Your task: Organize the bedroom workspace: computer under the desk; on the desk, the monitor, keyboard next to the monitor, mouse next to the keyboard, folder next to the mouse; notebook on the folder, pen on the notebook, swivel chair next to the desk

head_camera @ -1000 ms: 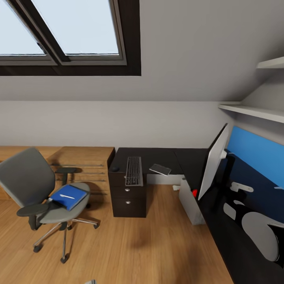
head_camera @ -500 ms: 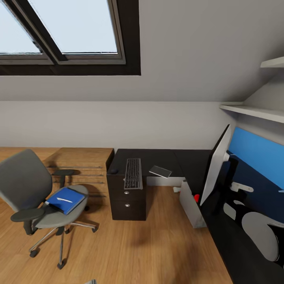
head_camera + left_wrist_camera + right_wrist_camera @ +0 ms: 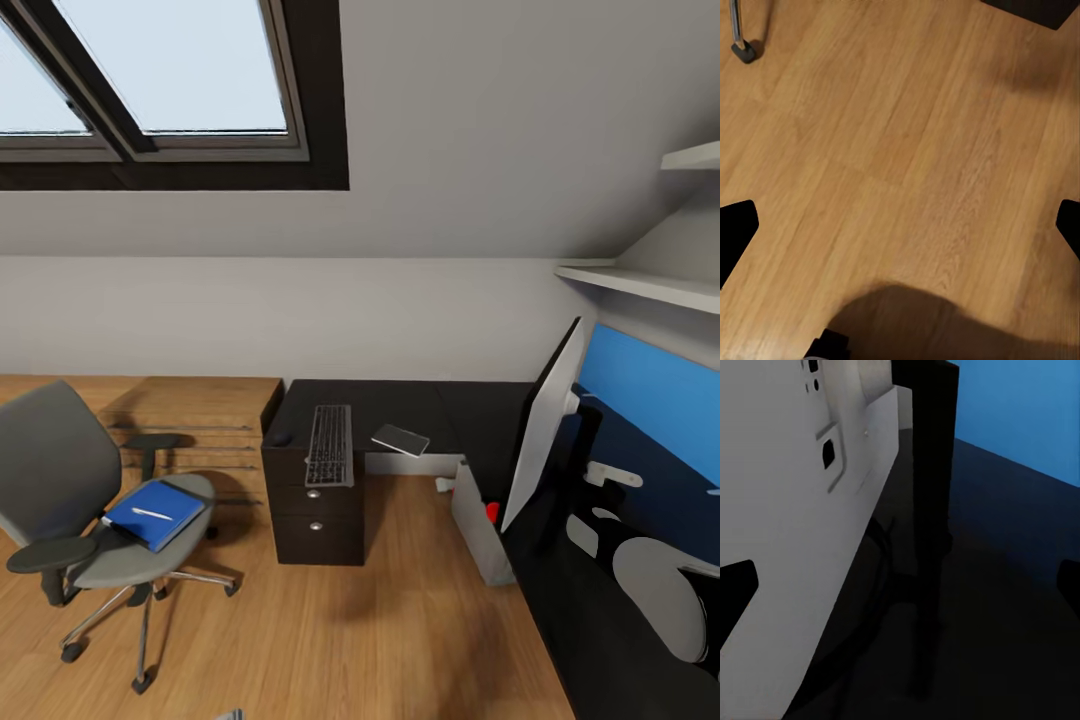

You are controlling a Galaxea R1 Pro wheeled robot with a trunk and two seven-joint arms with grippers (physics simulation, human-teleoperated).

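Sloped attic walls are framing the black table [image 3: 400, 400], where the right arm's fingers [image 3: 900, 577], spread wide and empty, are risking knocking the monitor [image 3: 540, 425] just beside them, while the folder [image 3: 155, 513] is lying on the swivel chair [image 3: 70, 480] at far left.

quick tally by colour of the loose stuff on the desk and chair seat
Black or dark: 3, keyboard, mouse, notebook
Blue: 1, folder
White: 1, pen
Black front, white back: 1, monitor
Red: 1, object by the monitor
Total: 7
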